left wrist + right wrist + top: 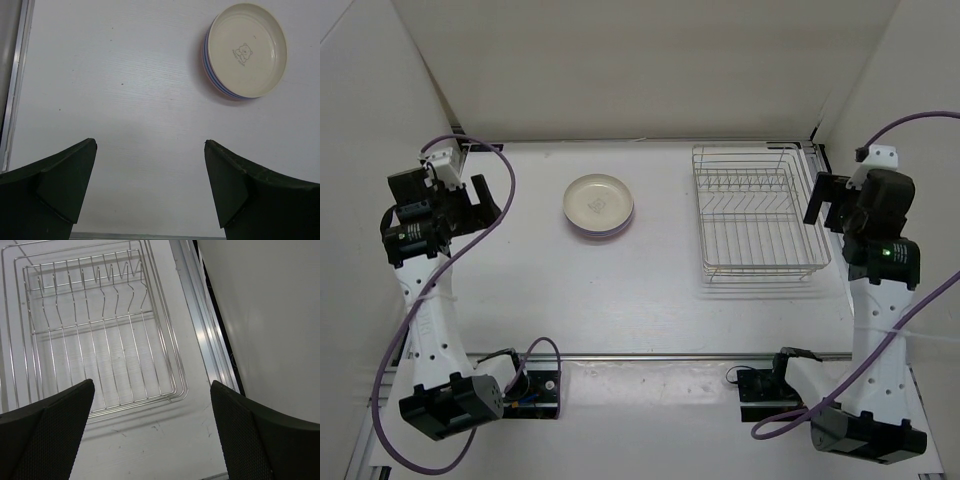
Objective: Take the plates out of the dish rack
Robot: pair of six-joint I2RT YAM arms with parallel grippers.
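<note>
The plates (599, 205) lie in one stack on the table left of centre, the cream plate on top with a small bear print; blue, purple and pink rims show under it in the left wrist view (246, 50). The silver wire dish rack (757, 210) stands at the right with no plate in it; its upright prongs show in the right wrist view (95, 325). My left gripper (485, 200) is open and empty at the far left, well apart from the stack. My right gripper (817, 198) is open and empty by the rack's right side.
White walls close in the table on the left, back and right. A metal rail (207, 335) runs along the table's right edge beside the rack. Purple cables (500, 170) loop off both arms.
</note>
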